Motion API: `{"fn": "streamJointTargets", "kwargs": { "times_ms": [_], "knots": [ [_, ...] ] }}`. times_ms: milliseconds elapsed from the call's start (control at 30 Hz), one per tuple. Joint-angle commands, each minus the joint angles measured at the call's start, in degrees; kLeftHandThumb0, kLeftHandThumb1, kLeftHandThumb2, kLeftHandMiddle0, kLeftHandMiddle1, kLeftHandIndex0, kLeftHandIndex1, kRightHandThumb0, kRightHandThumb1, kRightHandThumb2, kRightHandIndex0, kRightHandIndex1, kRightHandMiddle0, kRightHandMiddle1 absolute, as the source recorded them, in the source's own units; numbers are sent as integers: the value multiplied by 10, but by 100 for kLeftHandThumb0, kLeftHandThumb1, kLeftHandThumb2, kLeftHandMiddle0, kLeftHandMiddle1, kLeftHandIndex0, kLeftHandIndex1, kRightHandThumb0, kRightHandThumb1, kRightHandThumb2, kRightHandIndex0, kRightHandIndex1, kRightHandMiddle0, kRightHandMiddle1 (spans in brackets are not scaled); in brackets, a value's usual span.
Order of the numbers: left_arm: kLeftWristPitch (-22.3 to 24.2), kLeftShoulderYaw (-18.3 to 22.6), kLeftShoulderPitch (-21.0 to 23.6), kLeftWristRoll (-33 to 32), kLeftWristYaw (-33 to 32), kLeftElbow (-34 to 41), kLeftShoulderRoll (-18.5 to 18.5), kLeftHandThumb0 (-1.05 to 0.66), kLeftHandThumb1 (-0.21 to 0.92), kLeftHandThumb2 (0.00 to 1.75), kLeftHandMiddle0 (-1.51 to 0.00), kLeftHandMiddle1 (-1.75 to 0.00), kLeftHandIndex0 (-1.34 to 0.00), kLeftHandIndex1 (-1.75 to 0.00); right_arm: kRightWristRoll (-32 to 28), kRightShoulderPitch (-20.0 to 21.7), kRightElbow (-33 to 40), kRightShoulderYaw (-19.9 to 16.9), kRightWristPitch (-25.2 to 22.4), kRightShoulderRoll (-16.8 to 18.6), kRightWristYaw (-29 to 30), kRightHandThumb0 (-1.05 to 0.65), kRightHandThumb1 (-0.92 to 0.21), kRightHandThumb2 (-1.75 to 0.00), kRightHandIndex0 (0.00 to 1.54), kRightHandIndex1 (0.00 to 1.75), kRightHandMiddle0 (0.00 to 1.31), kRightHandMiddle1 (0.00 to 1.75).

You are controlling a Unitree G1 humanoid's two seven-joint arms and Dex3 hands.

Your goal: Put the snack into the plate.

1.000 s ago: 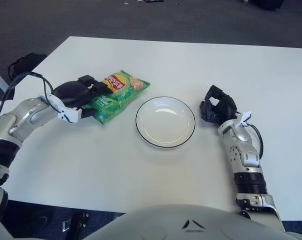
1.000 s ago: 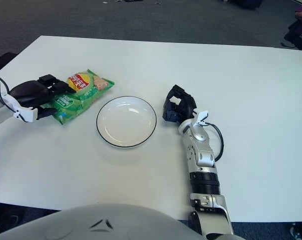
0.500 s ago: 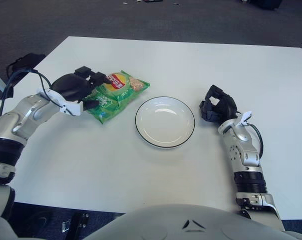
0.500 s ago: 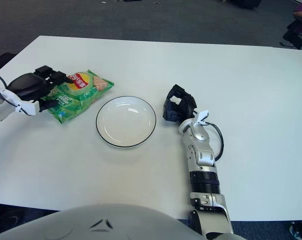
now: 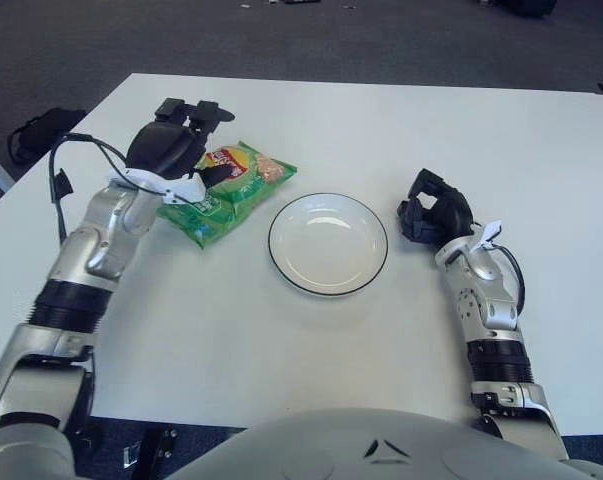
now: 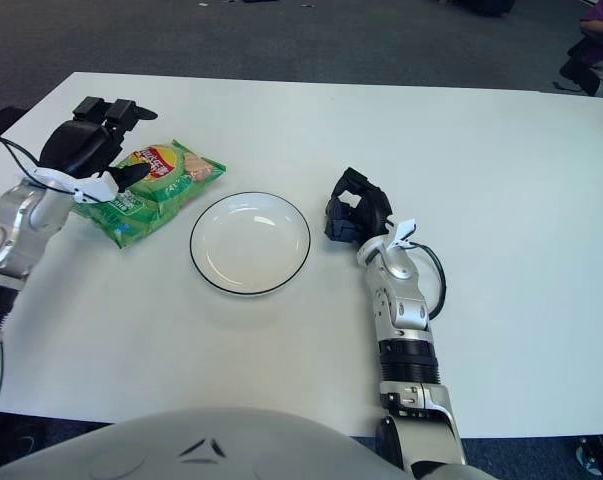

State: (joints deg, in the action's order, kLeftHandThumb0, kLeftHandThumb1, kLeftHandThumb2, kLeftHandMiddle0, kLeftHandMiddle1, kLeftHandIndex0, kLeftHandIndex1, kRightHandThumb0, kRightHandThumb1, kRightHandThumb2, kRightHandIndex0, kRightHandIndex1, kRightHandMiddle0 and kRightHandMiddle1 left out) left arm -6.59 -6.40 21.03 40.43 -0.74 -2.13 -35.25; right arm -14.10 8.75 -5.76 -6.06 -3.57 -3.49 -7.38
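We see a green chip bag (image 5: 228, 189) lying flat on the white table (image 5: 281, 360), just left of the empty white plate (image 5: 328, 243), close to the dark rim but outside it.

The right eye view alone catches a seated person in purple (image 6: 601, 42) at the far right edge beyond the table; both views show a dark bag (image 5: 43, 132) on the floor left of the table.

Our left hand (image 5: 171, 148) is over the bag's left end, fingers loosely extended toward the far side and closed on nothing. A second ago this hand lay low at the bag's left side with its forearm stretched across the table; now the hand is raised and turned, the forearm running up from the near edge. The bag and plate have not moved.

Our right hand (image 5: 434, 215) sits just right of the plate, fingers curled inward and empty, as before.

The bag carries a red and yellow round logo; we cannot read its lettering.
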Motion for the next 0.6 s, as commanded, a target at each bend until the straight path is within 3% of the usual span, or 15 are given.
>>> {"fn": "streamJointTargets", "kwargs": {
  "times_ms": [0, 167, 567],
  "knots": [
    [62, -4, 16, 28, 14, 48, 28, -82, 92, 85, -7, -90, 0, -104, 1, -35, -34, -2, -12, 11, 1, -53, -20, -146, 126, 175, 71, 175],
    [152, -18, 13, 77, 40, 99, 70, -85, 92, 84, -3, -89, 0, -102, 2, -35, -34, -1, -12, 11, 1, -52, -21, -145, 126, 175, 70, 175],
    [282, -61, -20, 177, 97, 196, 138, -98, 92, 86, 0, -88, 0, -95, 7, -38, -29, 2, -13, 8, 1, -52, -22, -144, 126, 175, 69, 175]
  ]
}}
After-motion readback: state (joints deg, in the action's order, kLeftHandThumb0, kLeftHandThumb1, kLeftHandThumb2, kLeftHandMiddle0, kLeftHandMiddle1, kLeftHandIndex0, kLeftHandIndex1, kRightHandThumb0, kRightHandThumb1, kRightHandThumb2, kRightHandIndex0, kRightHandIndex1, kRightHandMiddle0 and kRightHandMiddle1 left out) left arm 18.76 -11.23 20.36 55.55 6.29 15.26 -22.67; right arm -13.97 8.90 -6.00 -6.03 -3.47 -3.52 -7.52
